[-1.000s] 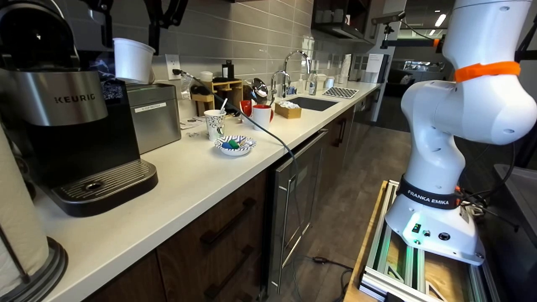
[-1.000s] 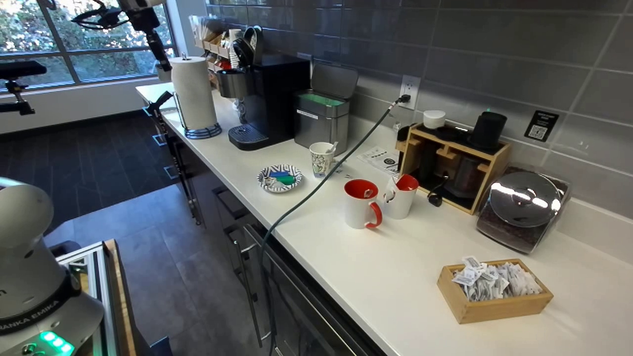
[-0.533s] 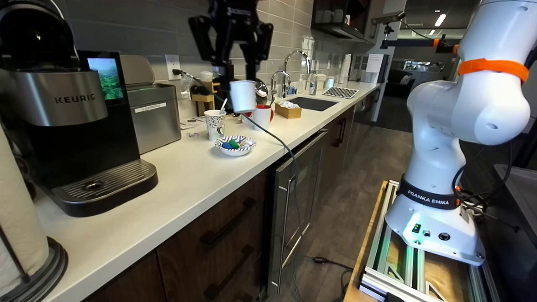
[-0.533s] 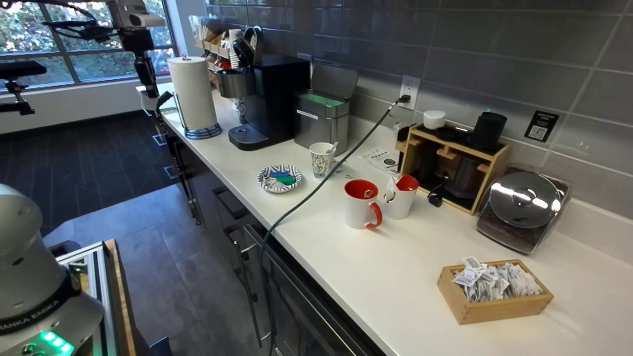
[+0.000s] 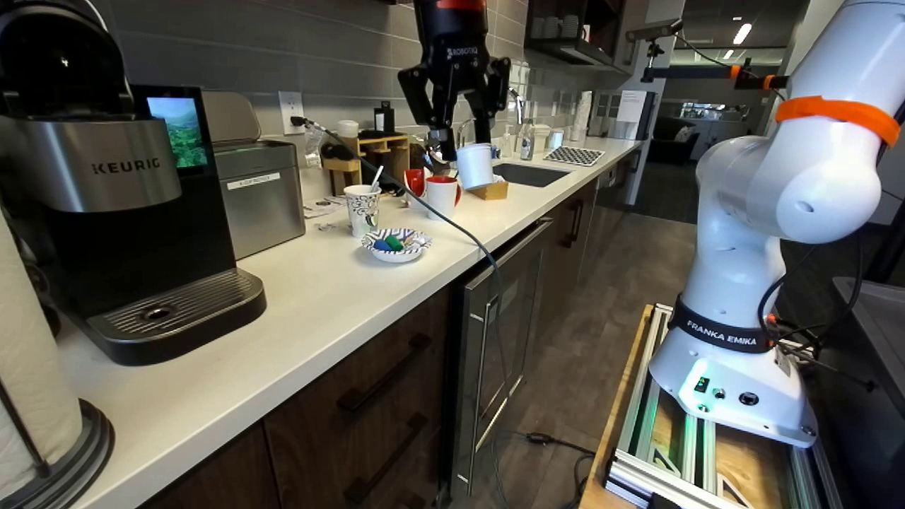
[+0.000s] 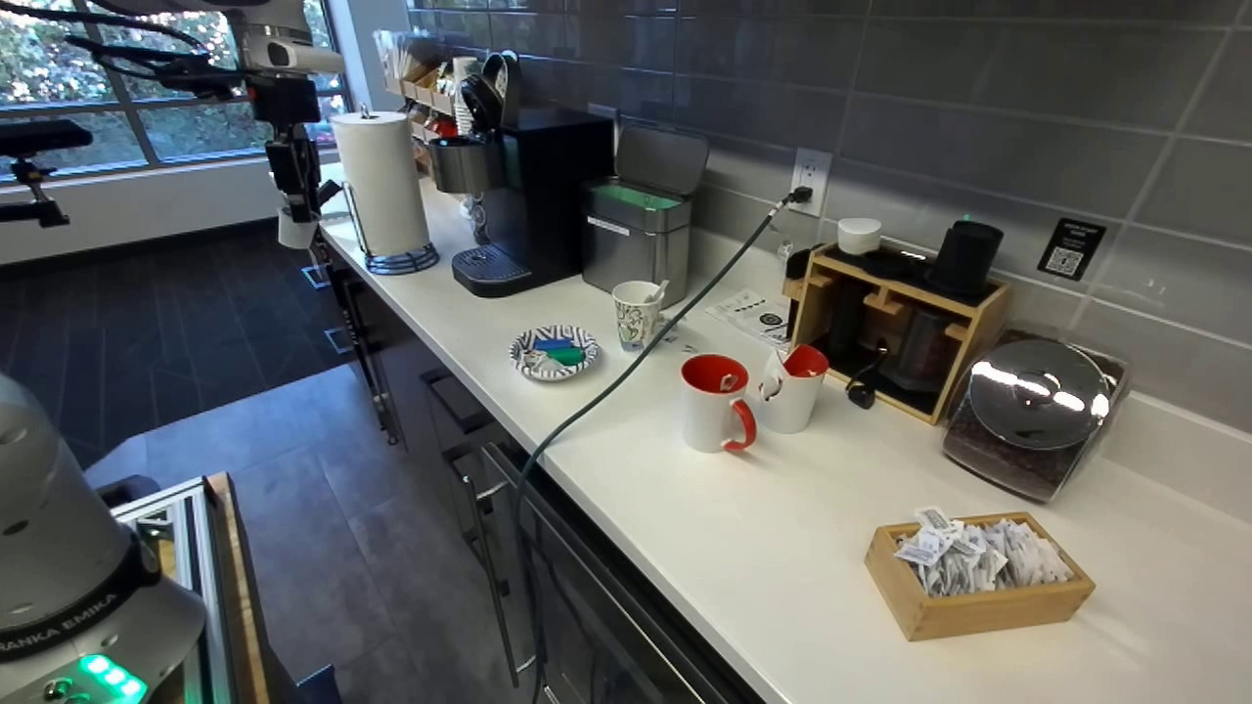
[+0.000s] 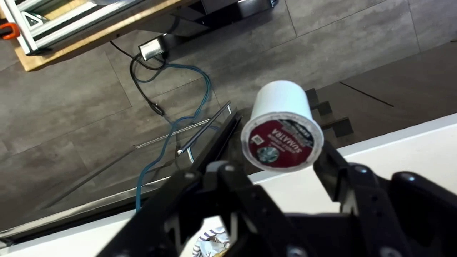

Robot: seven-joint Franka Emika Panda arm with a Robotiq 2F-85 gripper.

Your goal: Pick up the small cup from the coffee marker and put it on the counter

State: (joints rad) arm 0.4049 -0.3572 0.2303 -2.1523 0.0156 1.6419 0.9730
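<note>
Since the earlier frames, the hand [image 5: 466,141] and the small cup [image 5: 474,167] have shifted lower and farther from the coffee maker [image 5: 141,240]. The fingertips [image 7: 329,176] of the hand stand parted by the width of the small cup and grip it. The small cup hangs slightly tilted in the air, its dark red lid [image 7: 282,144] showing in the wrist view. Lower than the hand: the surface [image 5: 318,286], bearing a patterned bowl [image 5: 396,256], a paper cup [image 5: 363,212] and red-lined mugs [image 6: 706,420]. Well apart from the hand: the coffee maker.

One pod [image 7: 282,125], two red-lined mugs [image 6: 711,409]
</note>
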